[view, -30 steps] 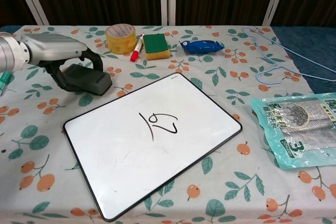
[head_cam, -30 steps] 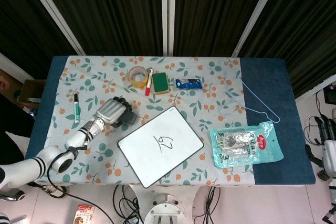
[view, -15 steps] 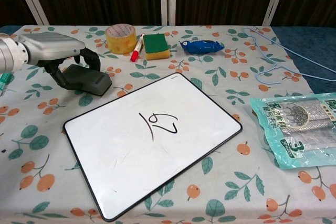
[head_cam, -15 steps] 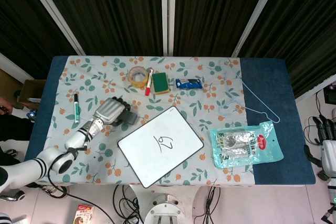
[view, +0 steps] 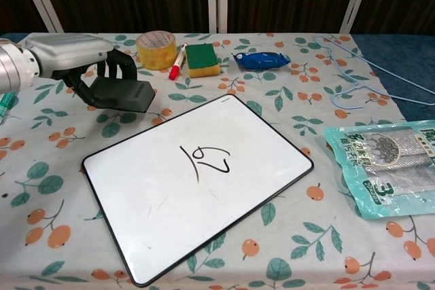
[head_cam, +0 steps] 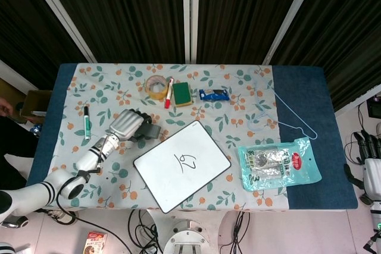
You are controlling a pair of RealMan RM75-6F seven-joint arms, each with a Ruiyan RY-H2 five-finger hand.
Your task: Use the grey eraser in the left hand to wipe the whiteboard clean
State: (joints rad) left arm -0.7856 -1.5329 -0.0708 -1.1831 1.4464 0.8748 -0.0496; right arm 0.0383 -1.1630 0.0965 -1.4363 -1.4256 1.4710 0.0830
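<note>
My left hand [view: 71, 59] [head_cam: 127, 124] grips the grey eraser [view: 123, 94] [head_cam: 151, 131] from above, holding it just off the floral cloth, left of the whiteboard's far corner. The whiteboard [view: 153, 198] [head_cam: 164, 178] lies tilted in the middle of the table, black-framed, with a black scribble [view: 207, 159] near its centre. The eraser is apart from the board. My right hand [head_cam: 370, 168] hangs beyond the table's right edge in the head view; its fingers are spread open.
Along the far side sit a tape roll [view: 155, 49], a red marker [view: 178, 61], a green-and-yellow sponge [view: 202, 59] and a blue packet [view: 261, 60]. A blue wire hanger [view: 360, 73] and a plastic bag [view: 384, 171] lie right. A green marker [head_cam: 86, 122] lies left.
The left hand has closed around the eraser, lifted it off the cloth and carried it slightly right toward the board. The board and its scribble are unchanged.
</note>
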